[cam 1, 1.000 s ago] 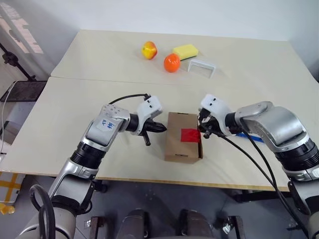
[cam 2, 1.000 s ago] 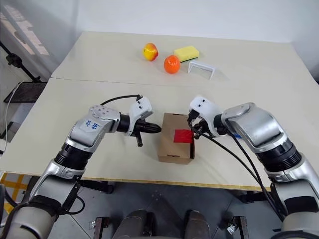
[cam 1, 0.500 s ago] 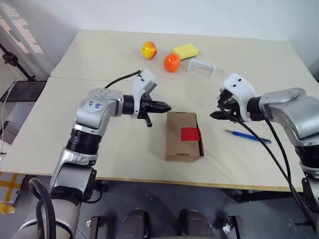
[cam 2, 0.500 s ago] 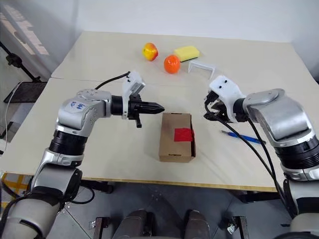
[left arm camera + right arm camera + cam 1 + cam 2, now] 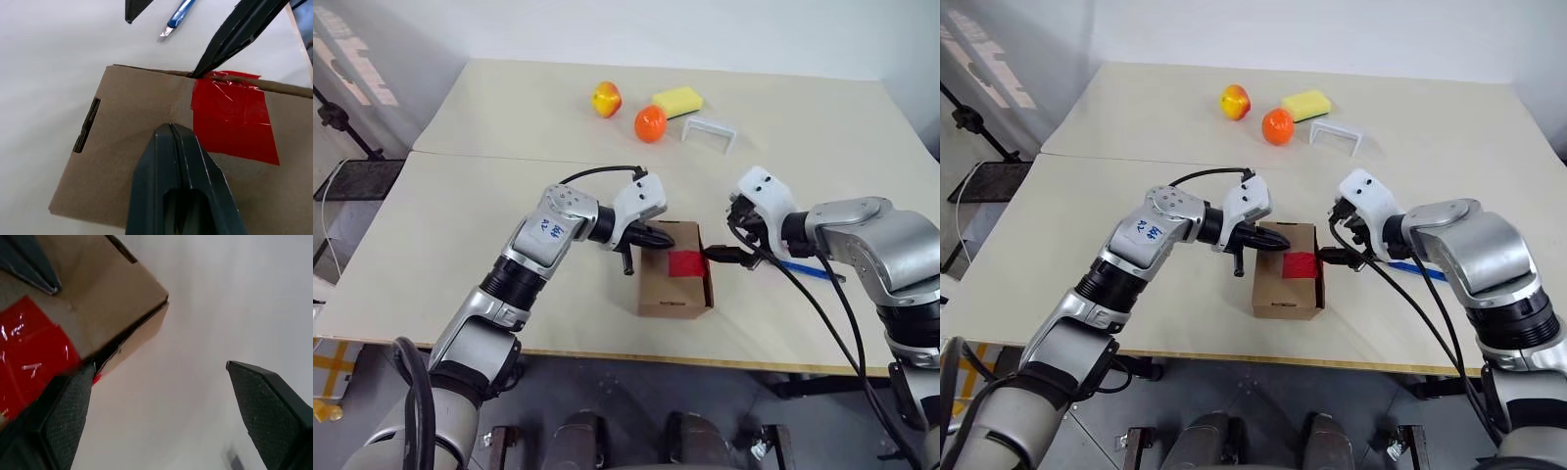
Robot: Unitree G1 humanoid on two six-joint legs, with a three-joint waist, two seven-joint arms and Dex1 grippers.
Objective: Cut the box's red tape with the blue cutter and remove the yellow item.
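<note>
The brown box (image 5: 668,274) lies near the table's front edge, flaps shut, with the red tape (image 5: 686,263) on its top by the right edge. My left gripper (image 5: 658,236) is shut and empty, its tip resting over the box's top just behind the tape (image 5: 230,117). My right gripper (image 5: 159,364) is open; one of its fingers (image 5: 234,34) touches the box's right edge at the tape, the other hangs over bare table. The blue cutter (image 5: 800,267) lies on the table behind the right wrist, held by nothing. The yellow item is hidden.
At the back of the table sit a yellow-red fruit (image 5: 606,98), an orange fruit (image 5: 650,123), a yellow sponge (image 5: 677,100) and a small white frame (image 5: 709,130). A seam (image 5: 489,157) crosses the tabletop behind the box. The front edge (image 5: 607,353) runs close under the box.
My left gripper has swung right from beside the box onto its top. My right gripper has gone from shut to open, moved away from the box and come back to its right edge.
</note>
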